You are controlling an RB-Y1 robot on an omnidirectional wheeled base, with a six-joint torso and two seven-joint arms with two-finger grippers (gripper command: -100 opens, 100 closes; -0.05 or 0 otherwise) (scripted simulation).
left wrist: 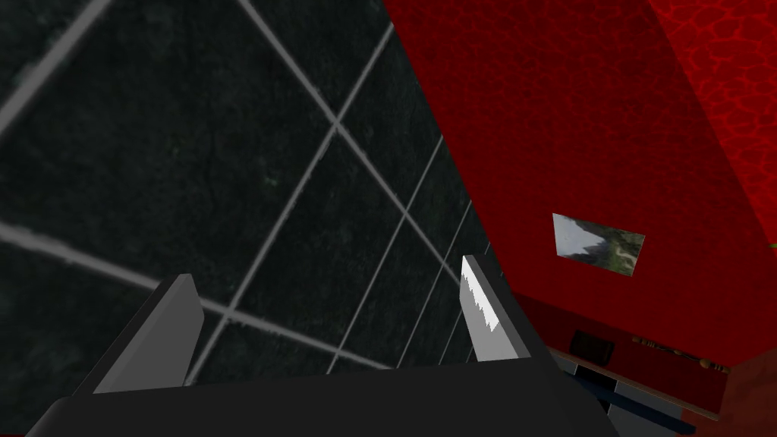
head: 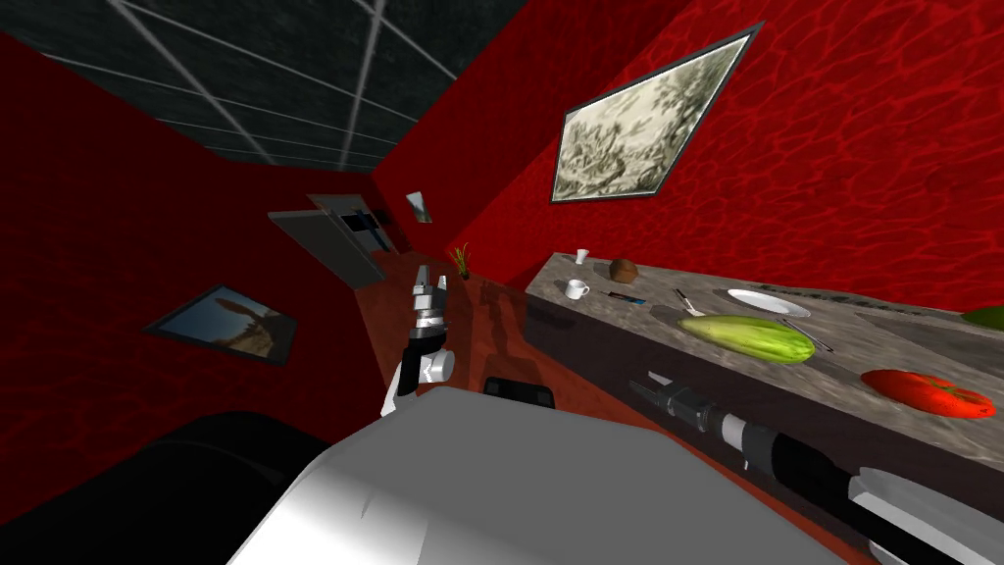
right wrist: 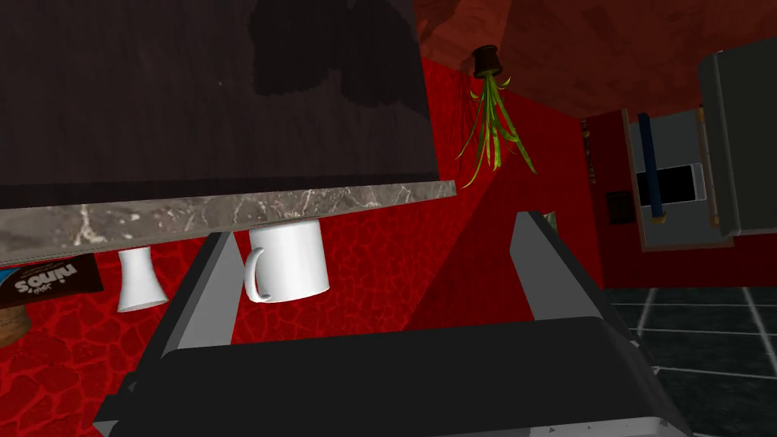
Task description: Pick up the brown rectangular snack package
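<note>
"While the right gripper point(right wrist: 373, 227) hangs below the tabletop point(head: 843, 368) edge, blades spread and empty, where's the snack package point(head: 624, 296)?"

"Flat on top, just beside the white mug point(head: 577, 288), with a brown round thing point(head: 624, 270) behind it. I'd guess the arm sits low to keep off the overhang."

"Room to rise?"

"Open air on this side of the edge, though the mug crowds one side of the package. The left gripper point(head: 431, 280), also spread, is held up well apart."

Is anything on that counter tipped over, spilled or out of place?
Nothing stands out. The mug stands upright, the snack package and plate lie flat, and the cucumber and tomato lie whole on the counter; nothing spilled.
</note>
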